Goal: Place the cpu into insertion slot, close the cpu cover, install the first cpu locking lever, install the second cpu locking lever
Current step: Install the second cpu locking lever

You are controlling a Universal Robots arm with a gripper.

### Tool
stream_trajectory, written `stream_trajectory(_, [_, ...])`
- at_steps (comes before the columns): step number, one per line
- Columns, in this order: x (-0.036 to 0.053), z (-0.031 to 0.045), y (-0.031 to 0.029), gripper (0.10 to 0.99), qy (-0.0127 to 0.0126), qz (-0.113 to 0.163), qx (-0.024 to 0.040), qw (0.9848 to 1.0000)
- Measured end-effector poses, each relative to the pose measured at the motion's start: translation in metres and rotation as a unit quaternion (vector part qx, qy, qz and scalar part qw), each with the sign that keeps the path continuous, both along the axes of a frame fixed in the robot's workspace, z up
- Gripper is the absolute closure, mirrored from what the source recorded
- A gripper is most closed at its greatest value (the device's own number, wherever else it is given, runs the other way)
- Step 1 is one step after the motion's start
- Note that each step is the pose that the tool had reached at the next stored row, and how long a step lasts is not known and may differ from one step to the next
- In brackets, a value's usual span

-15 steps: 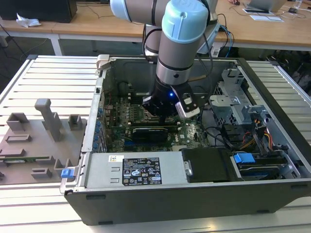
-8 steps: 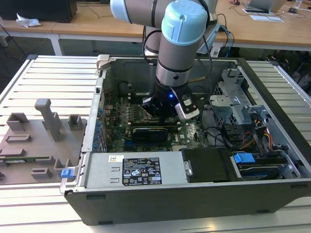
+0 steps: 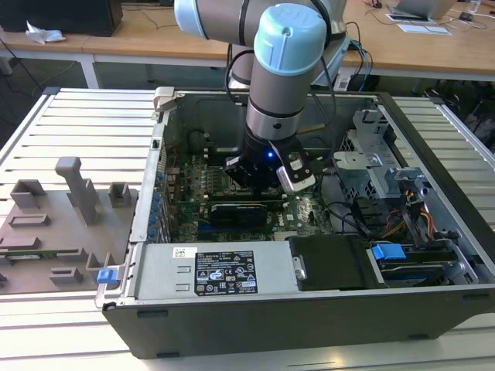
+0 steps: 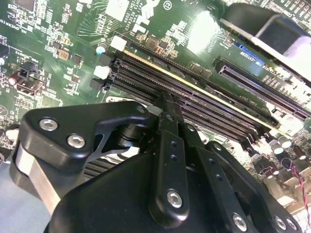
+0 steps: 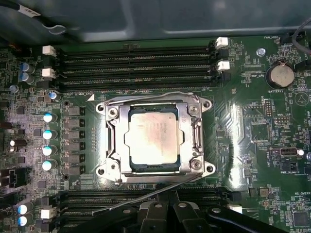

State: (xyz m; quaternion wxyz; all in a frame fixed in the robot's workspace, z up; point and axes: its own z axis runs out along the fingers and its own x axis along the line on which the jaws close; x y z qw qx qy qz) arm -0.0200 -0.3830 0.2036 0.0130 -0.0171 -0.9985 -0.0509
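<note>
The cpu (image 5: 151,140) sits in the insertion slot (image 5: 197,133) mid-motherboard (image 5: 252,126), the cpu cover (image 5: 130,167) down around it. The tool (image 5: 167,206) hovers just beside the socket, fingers (image 4: 167,116) together, holding nothing.

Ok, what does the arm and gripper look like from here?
The arm is silver-grey tube with pale blue joint caps; black cables run along it, and a small blue light glows at the wrist. The gripper is black, built of angular linkage plates held by silver screws, narrowing to slim fingers.
</note>
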Motion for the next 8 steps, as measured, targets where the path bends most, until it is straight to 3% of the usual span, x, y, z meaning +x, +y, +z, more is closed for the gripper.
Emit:
stream_trajectory(6, [0.0000, 0.0136, 0.0000, 0.980, -0.0003, 0.000, 0.0000, 1.0000])
stream_trajectory(8, [0.0000, 0.0147, -0.0011, 0.980, -0.0003, 0.000, 0.0002, 1.0000])
